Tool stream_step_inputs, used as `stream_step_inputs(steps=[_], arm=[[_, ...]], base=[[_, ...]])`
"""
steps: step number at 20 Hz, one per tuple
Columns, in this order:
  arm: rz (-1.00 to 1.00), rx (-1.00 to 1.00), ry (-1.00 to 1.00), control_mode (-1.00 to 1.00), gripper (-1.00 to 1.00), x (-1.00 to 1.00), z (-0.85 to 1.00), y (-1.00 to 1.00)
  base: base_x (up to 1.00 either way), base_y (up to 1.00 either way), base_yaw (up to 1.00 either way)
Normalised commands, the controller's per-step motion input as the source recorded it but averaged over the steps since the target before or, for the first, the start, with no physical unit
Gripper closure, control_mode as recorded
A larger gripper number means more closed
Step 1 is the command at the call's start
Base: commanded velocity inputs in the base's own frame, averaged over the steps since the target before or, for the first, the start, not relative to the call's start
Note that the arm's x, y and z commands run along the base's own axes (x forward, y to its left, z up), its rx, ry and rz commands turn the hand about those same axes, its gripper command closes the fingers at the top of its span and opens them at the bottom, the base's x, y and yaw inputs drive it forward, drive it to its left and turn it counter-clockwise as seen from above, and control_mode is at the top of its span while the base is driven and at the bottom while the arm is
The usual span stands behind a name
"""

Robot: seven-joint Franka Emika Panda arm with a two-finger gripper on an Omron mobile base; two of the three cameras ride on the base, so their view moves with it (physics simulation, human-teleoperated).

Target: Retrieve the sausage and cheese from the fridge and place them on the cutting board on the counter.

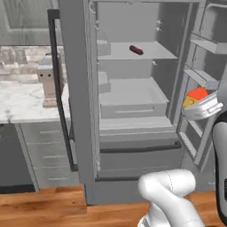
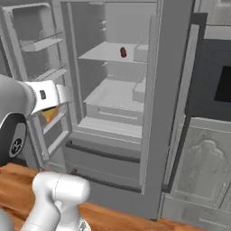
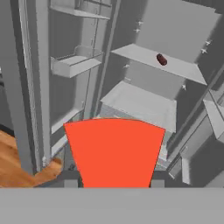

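The yellow-orange cheese wedge with a red edge (image 3: 114, 153) sat clamped in the tool (image 3: 114, 183), in front of the open grey fridge (image 1: 133, 115). The small dark reddish-brown sausage (image 1: 136, 50) lay on the upper shelf, ahead of the tool and above it. The white marble worktop (image 1: 22, 102) stood to the left of the fridge, so I judged the cheese should go there.
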Motion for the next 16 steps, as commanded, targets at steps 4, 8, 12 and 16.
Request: stream_step_inputs(steps=[4,8,12,16], arm=[[0.0,0.0,0.0,1.0,1.0,0.0,0.0,0.0],[0.0,0.0,0.0,1.0,1.0,0.0,0.0,0.0],[0.0,0.0,0.0,1.0,1.0,0.0,0.0,0.0],[0.0,0.0,0.0,1.0,1.0,0.0,0.0,0.0]], base=[[-0.84,0.09,0.67],[-0.27,0.01,0.9],[-0.05,0.03,0.94],[0.0,0.2,0.91]])
